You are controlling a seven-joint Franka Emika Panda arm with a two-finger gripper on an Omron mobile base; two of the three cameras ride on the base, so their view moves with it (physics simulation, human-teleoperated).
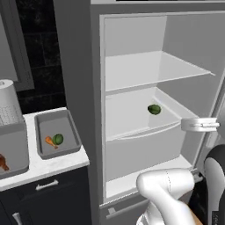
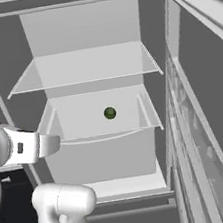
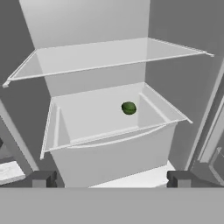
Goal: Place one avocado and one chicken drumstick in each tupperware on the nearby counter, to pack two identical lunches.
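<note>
Avocado (image 3: 128,107) on fridge shelf (image 3: 87,118) (no writing anywhere), hand (image 3: 111,178) open

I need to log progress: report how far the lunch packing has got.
Done: one tray on the counter holds an avocado and a drumstick. The second tray shows a drumstick at the frame edge; any avocado there is out of sight. In hand: nothing; the gripper is open, facing the fridge. Left: fetch the avocado on the fridge shelf and place it.
</note>
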